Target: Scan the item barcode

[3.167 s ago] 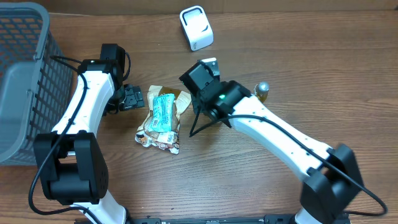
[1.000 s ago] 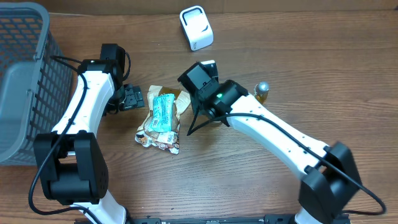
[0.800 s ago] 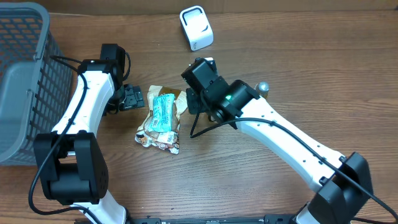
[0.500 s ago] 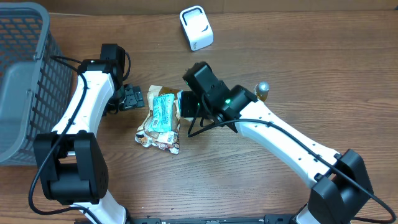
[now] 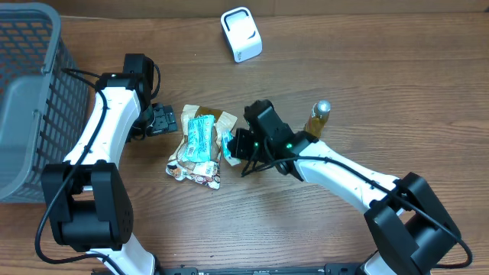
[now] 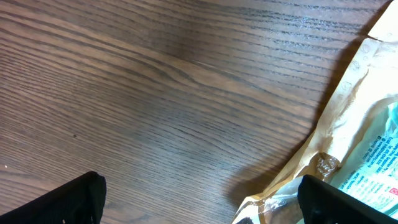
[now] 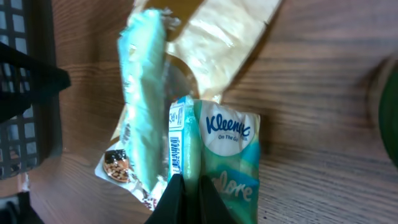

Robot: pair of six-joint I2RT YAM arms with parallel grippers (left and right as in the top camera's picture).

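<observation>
The item is a teal Kleenex tissue pack (image 7: 229, 134) with a barcode (image 7: 176, 144) on its narrow side. My right gripper (image 7: 186, 188) is shut on the pack's near end. Overhead, that gripper (image 5: 238, 143) holds the pack (image 5: 227, 147) low over the table, against the right side of a pile of snack packets (image 5: 195, 149). The white scanner (image 5: 241, 34) stands at the back of the table, well away from the pack. My left gripper (image 5: 162, 120) rests open just left of the packets; its fingertips (image 6: 71, 200) are spread wide over bare wood.
A grey mesh basket (image 5: 27, 92) fills the far left. A golden bottle with a silver cap (image 5: 318, 116) stands just behind my right forearm. The pile holds a teal packet (image 7: 144, 106) on a beige printed snack bag.
My right arm has swung away from the scanner, toward the front and down, bringing the tissue pack beside the snack packets. The left arm has not moved.
</observation>
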